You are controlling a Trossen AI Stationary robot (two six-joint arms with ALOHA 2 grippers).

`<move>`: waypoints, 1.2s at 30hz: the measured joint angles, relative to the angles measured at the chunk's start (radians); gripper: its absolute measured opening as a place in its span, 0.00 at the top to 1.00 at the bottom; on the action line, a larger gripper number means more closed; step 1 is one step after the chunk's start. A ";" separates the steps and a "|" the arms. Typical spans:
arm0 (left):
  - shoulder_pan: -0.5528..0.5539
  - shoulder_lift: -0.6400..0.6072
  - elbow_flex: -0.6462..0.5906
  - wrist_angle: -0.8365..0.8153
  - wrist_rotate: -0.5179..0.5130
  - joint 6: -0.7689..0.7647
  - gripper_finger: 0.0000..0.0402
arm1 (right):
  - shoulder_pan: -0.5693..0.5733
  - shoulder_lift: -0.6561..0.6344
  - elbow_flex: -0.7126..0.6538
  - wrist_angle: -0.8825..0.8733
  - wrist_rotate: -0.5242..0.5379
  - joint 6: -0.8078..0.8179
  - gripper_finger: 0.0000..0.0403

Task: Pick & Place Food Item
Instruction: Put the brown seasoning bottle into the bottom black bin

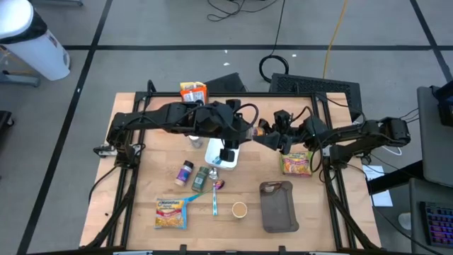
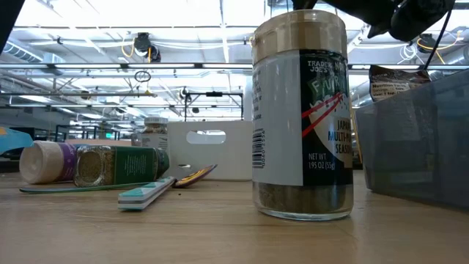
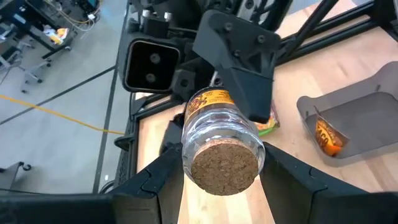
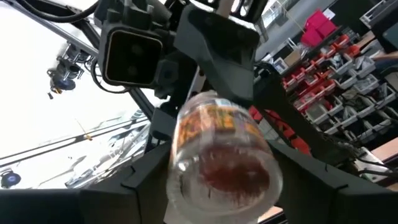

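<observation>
Jar [image 3: 221, 140] in mid-air over table [image 1: 141, 184], clenched between left fingers [image 3: 155, 180]; right fingers' [image 4: 149, 177] state unclear.

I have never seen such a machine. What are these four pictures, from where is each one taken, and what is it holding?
It is a robot with two dark arms at a wooden table. One picture looks down from above, one looks level across the tabletop, and two come from cameras on the wrists. On the table lie noodle packets, small jars, a toothbrush, a cup and a grey tray. Above the middle, the left gripper is closed on a spice jar; the right gripper is at its other end, perhaps a handover.
</observation>
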 joint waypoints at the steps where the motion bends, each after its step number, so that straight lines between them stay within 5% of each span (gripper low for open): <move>1: 0.000 0.000 0.000 0.000 0.007 0.000 0.54 | -0.002 0.000 0.000 0.005 0.001 0.000 0.42; 26: 0.011 0.000 -0.002 -0.017 0.052 0.009 0.54 | -0.014 -0.001 0.001 0.014 -0.022 -0.012 0.54; 36: 0.013 0.000 -0.002 0.042 0.029 -0.071 0.23 | -0.014 -0.002 0.002 0.013 -0.020 -0.048 0.54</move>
